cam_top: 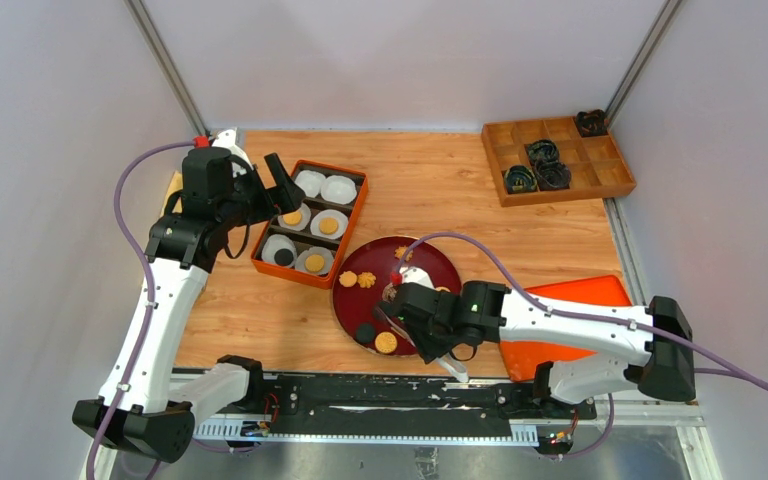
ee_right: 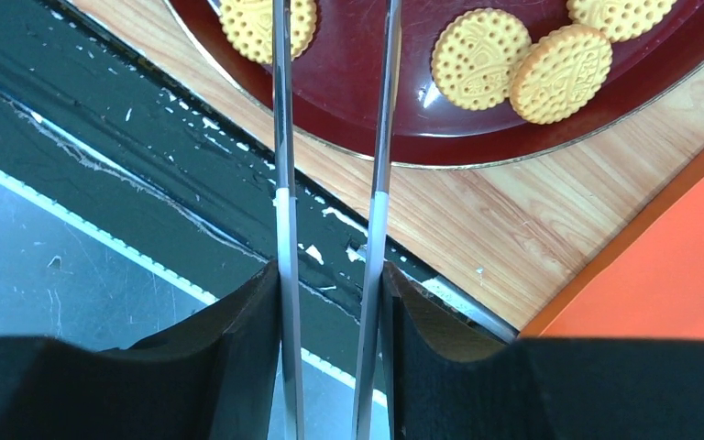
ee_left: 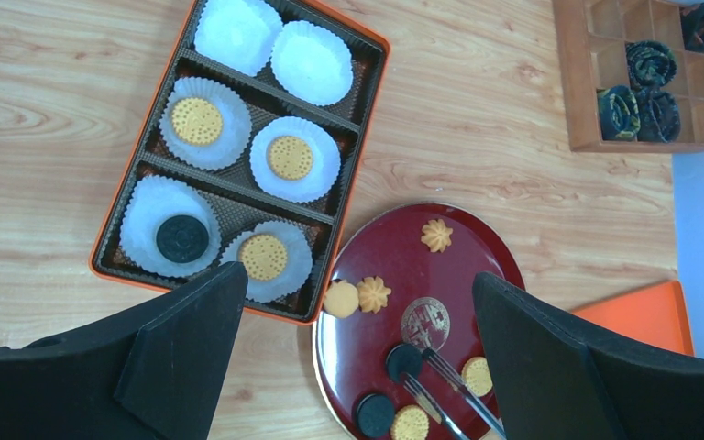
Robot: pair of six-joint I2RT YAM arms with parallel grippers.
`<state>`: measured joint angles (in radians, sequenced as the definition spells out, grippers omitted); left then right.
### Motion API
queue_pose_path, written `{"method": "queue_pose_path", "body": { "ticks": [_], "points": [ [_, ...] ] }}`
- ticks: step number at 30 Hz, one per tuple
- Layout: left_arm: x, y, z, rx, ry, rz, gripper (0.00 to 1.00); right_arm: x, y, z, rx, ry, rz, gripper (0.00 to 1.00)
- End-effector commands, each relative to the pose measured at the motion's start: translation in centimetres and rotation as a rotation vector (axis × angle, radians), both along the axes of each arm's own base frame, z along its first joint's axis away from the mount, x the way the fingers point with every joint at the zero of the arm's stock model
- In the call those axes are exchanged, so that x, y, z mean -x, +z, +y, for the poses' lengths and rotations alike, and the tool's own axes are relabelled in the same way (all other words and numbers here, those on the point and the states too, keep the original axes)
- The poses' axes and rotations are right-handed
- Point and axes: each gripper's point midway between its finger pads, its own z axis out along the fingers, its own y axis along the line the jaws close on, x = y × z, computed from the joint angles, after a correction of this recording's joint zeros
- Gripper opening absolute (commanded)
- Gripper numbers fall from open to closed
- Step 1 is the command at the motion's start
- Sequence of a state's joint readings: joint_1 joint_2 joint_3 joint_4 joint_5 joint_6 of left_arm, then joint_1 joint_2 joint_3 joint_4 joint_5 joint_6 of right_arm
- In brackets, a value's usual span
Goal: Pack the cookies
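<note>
Left pincer (ee_left: 357, 275) hangs released, fingers wide, over the left edge of the orange tray (ee_left: 352, 183). I've got bare desk (cam_top: 440, 190) open toward 1 o'clock. Four cookies (ee_left: 291, 158) sit in paper cups (ee_left: 312, 60) in the tray. The rest lie on the plate at the tray's 4 o'clock, its rim near the desk's front edge. Right forearm runs low toward 9 o'clock, right pincer (ee_right: 330, 275) clenched on the tongs (ee_right: 280, 137), blades slightly apart.

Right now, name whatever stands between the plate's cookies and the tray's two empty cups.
Nothing lies between plate and tray. The filled cups sit nearer the plate than the empty cups, and the left tool hangs above the tray's left edge beside them.
</note>
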<state>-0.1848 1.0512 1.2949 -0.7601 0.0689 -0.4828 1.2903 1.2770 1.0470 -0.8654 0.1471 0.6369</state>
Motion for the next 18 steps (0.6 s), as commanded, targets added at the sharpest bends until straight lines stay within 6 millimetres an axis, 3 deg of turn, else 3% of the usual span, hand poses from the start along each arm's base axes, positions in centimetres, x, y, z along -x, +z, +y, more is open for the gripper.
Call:
{"method": "queue_pose_path", "body": {
  "ticks": [1,13,18],
  "points": [
    [0.1,1.3,-0.5,0.02,-0.026,-0.039,1.0,0.8,1.2,0.0,-0.002,0.014,0.003,0.41],
    [0.4,1.8,-1.0,0.044,-0.044,-0.047,1.0,1.7,1.5,-2.4,0.044,0.009,-0.005,0.41],
    [0.4,1.5,-0.9,0.041,-0.039,-0.04,1.0,1.6,0.7,-1.5,0.041,0.024,-0.002,0.41]
  ]
}}
